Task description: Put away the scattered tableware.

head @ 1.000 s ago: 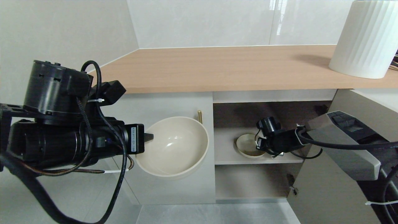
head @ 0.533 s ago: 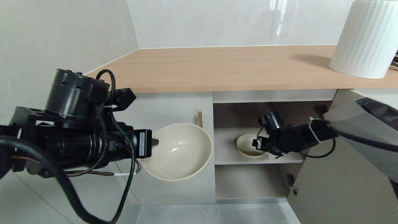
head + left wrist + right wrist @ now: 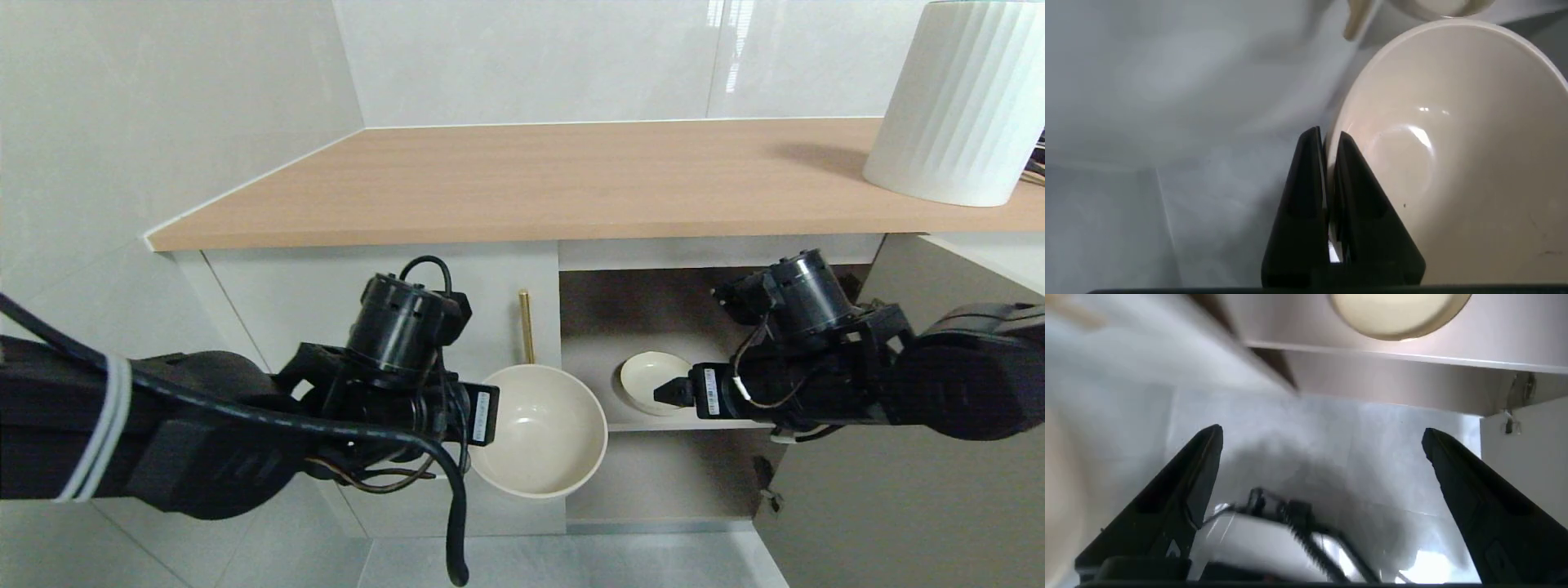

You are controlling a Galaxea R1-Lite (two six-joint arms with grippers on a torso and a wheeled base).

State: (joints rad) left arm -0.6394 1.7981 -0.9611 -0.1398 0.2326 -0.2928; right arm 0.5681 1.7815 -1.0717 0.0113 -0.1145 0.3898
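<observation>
A large cream bowl (image 3: 535, 441) hangs tilted in front of the closed left cabinet door, beside the open compartment. My left gripper (image 3: 475, 433) is shut on its rim; the left wrist view shows both fingers (image 3: 1315, 163) pinching the edge of the bowl (image 3: 1454, 163). A small cream bowl (image 3: 653, 382) sits on the cabinet's middle shelf (image 3: 694, 425). My right gripper (image 3: 665, 392) hovers just in front of that small bowl, open and holding nothing. In the right wrist view its fingers (image 3: 1200, 465) are spread wide below the small bowl (image 3: 1400, 312).
A wooden countertop (image 3: 571, 180) runs above the cabinet, with a white ribbed cylinder (image 3: 955, 98) at its right end. A gold handle (image 3: 525, 325) marks the closed door's edge. The open door (image 3: 865, 490) stands at the right. The lower compartment (image 3: 661, 474) holds nothing.
My left arm has carried the large bowl down and to the right, toward the cabinet opening. My right gripper has drawn back from the small bowl, which stays on the shelf.
</observation>
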